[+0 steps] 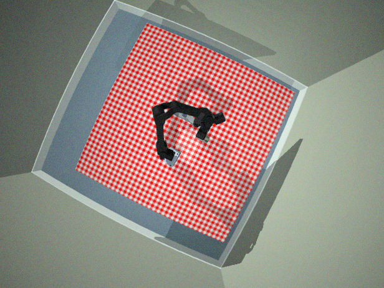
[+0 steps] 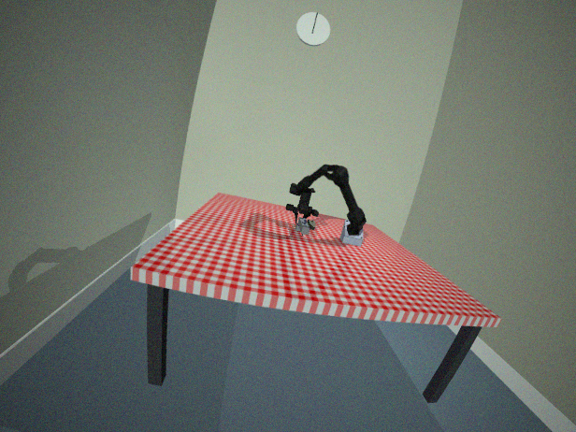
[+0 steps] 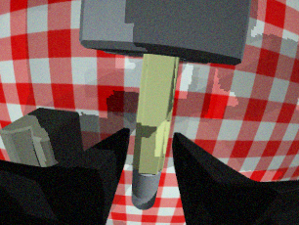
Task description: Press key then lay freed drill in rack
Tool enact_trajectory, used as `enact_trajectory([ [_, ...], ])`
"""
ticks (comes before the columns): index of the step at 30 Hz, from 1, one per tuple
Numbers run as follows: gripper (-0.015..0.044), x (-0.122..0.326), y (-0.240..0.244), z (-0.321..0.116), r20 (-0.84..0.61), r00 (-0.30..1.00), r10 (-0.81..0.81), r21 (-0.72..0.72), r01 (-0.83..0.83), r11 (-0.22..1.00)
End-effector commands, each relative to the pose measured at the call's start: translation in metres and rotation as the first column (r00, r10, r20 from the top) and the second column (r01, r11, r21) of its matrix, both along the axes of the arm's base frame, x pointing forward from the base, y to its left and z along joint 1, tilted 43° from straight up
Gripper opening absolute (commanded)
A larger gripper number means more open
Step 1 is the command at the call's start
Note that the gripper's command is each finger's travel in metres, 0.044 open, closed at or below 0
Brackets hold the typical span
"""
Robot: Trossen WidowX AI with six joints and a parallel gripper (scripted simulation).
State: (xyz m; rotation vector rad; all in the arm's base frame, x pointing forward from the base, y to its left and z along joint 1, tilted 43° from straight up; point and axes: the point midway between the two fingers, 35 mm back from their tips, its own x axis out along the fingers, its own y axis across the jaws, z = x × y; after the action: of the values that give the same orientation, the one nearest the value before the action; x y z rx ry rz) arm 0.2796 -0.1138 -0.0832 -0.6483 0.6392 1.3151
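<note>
A pale yellow bar (image 3: 157,88) with a grey rounded tip (image 3: 145,191), likely the drill, sticks out of a dark grey block (image 3: 188,26) in the wrist view. My gripper (image 3: 151,133) (image 2: 304,219) is partly open. Its fingers stand on both sides of the yellow bar, with narrow gaps showing. At the left of the wrist view stands a dark block (image 3: 61,128) with a pale grey-green piece (image 3: 21,146); which part is the key or the rack, I cannot tell. In the exterior view a grey block (image 2: 304,228) shows below the gripper.
The red and white checked table (image 1: 124,149) (image 2: 262,262) (image 3: 274,112) carries everything. The arm's base plate (image 1: 176,159) (image 2: 352,240) stands to one side. A grey flat shape (image 1: 185,117) shows beneath the forearm in the top view. A white clock (image 2: 313,29) hangs on the wall.
</note>
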Motion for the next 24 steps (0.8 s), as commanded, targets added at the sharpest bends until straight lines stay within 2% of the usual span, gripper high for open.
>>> enact_trajectory([
  [1,0.0046,0.0001,0.0000,0.0000,0.000,1.000,0.000,0.000,0.000,1.000],
  [8,0.0000,0.0001,0.0000,0.0000,0.000,1.000,0.000,0.000,0.000,1.000],
  [24,0.0000,-0.0034,-0.0037,0.0003,-0.004,1.000,-0.004,0.007,0.004,1.000],
])
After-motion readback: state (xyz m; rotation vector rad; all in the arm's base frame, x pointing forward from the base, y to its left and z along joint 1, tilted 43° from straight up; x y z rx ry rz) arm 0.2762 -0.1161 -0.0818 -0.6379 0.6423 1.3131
